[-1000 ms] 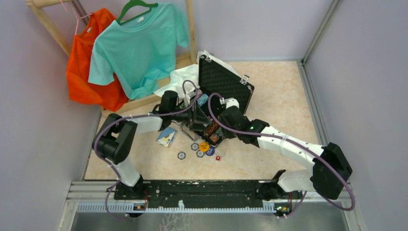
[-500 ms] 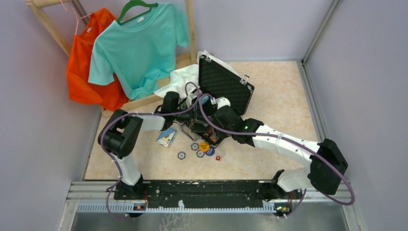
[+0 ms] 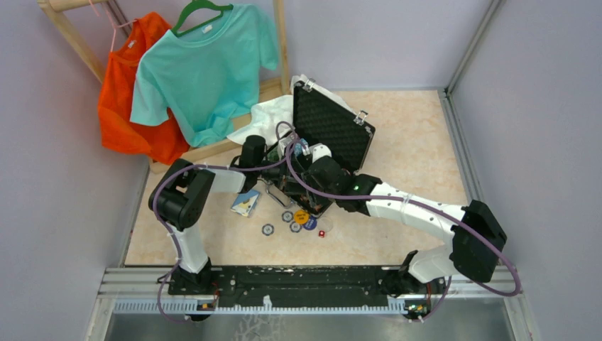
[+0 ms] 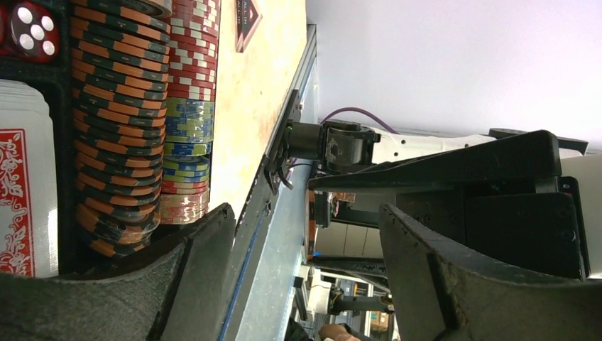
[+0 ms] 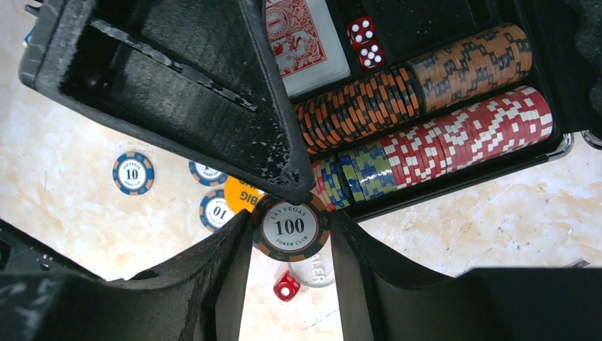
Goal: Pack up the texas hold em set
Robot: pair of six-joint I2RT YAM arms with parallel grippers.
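The black case (image 3: 334,128) lies open, its lid upright. Its tray (image 5: 454,181) holds rows of poker chips (image 5: 440,135), a red card deck (image 5: 302,39) and red dice (image 5: 365,42). My right gripper (image 5: 289,217) is shut on a black-and-orange 100 chip (image 5: 291,227), held flat just outside the tray's near edge. My left gripper (image 4: 305,263) is open with nothing between its fingers. It hangs beside the chip rows (image 4: 117,121), and one finger (image 5: 177,92) crosses the right wrist view. In the top view both grippers meet over the tray (image 3: 294,177).
Loose on the floor by the case are blue 10 chips (image 5: 133,172), an orange button (image 5: 241,193), a clear dealer button (image 5: 316,270), a red die (image 5: 287,285) and a blue card deck (image 3: 245,202). White cloth (image 3: 266,117) and hanging shirts (image 3: 202,67) stand behind.
My right arm has carried the chip left and farther in along the tray. The left arm has barely moved, its jaws a little narrower.
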